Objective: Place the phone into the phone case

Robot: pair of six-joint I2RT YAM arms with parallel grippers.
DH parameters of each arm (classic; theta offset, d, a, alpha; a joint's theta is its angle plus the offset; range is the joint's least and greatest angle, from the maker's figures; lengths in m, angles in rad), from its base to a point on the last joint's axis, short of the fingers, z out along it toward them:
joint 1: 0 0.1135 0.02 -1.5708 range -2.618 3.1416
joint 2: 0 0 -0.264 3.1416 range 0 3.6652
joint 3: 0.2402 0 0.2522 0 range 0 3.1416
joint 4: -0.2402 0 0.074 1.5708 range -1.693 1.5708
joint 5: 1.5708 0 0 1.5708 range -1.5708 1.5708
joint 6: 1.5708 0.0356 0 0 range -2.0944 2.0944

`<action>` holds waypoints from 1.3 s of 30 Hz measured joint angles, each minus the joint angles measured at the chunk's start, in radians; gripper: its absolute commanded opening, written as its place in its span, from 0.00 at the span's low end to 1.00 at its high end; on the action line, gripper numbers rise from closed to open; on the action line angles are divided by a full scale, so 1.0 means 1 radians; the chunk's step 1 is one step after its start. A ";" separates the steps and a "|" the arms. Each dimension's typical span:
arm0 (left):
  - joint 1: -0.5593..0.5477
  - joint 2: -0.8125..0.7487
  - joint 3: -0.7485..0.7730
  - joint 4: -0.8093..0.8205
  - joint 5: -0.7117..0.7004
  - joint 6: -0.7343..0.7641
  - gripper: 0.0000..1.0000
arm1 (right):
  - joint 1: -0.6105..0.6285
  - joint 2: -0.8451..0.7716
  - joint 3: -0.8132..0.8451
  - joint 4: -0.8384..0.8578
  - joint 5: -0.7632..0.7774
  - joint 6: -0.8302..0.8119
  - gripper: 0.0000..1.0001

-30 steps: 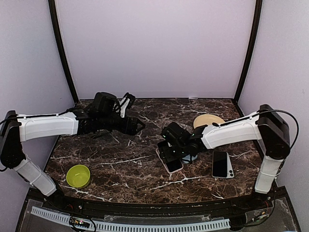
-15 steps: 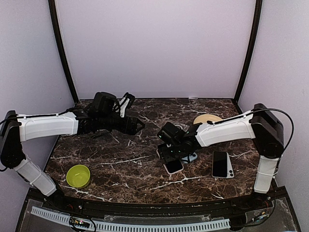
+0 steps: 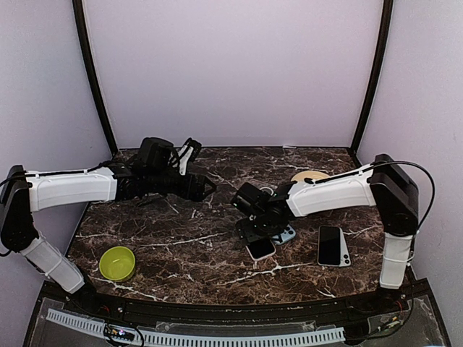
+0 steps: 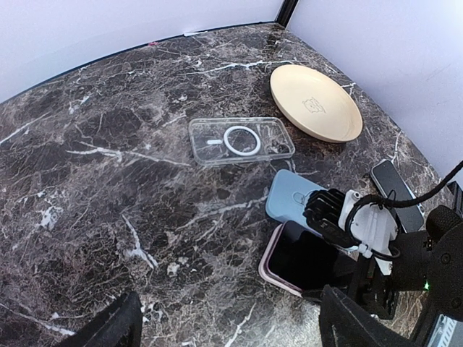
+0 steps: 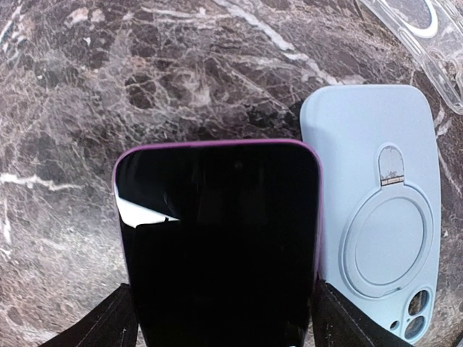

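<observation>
Phone (image 5: pixel 217 246): flat on the counter (image 4: pixel 108 181), screen up, one long edge touching the blue case (image 5: pixel 376 181); judged stiff, glassy, slick and breakable; best taken across its long edges. Right tool (image 5: pixel 221 303): pointing down, fingers apart astride the phone, gripping nothing. Left tool (image 4: pixel 230 303): wide, empty, well apart from the blue case, arm stretched level.

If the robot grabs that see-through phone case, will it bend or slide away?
The clear case looks thin and hollow, so it probably flexes when squeezed. Lying flat on the glossy marble table, it would likely slide if pushed rather than tip or roll.
</observation>
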 measured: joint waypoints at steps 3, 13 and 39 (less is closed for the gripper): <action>0.000 0.000 0.000 0.000 0.000 0.003 0.87 | 0.000 0.003 0.004 -0.026 0.003 0.002 0.91; 0.002 0.000 0.000 0.000 0.000 0.010 0.87 | 0.000 0.002 0.013 -0.064 -0.027 0.009 0.91; 0.003 0.000 0.000 -0.001 0.007 0.017 0.87 | 0.033 0.063 0.078 -0.153 -0.067 0.051 0.77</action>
